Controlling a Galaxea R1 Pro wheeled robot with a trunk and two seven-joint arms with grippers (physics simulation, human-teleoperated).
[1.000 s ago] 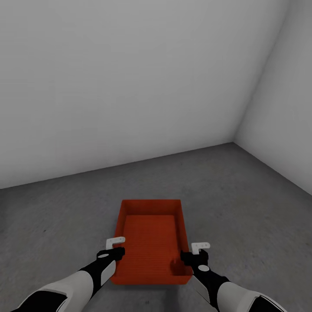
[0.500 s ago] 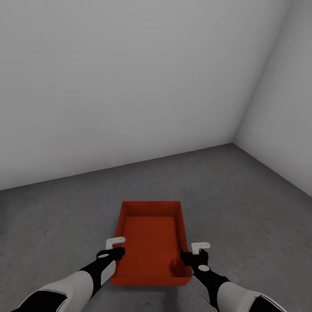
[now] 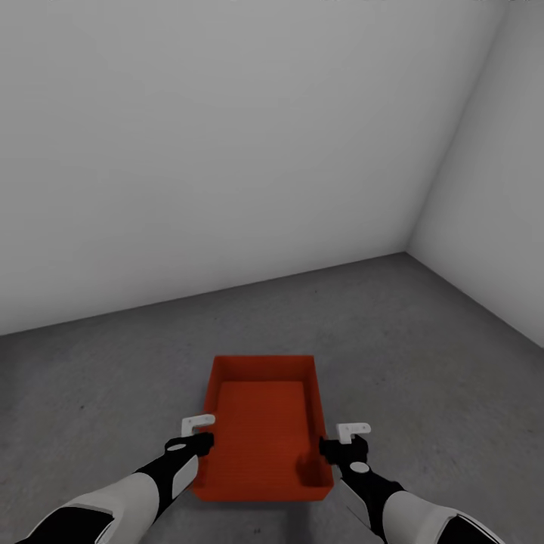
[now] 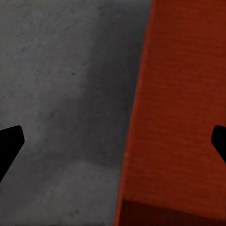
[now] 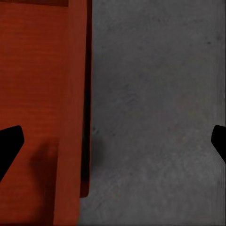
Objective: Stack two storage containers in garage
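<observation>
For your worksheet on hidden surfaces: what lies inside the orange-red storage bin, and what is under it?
Inside the orange-red storage bin only its own ribbed bottom shows, with a shadow near one corner. It appears to rest on the grey concrete floor; the patch beneath it is covered.

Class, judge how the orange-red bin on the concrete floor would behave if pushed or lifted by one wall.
The storage container looks low and wide with a flat base, so it would probably slide rather than tip. Its thin ribbed walls suggest light plastic that may flex. The rough floor likely resists sliding somewhat.

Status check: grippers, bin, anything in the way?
Left gripper and right gripper open, straddling the bin's side walls. One bin down on garage floor. Nothing in the way.
</observation>
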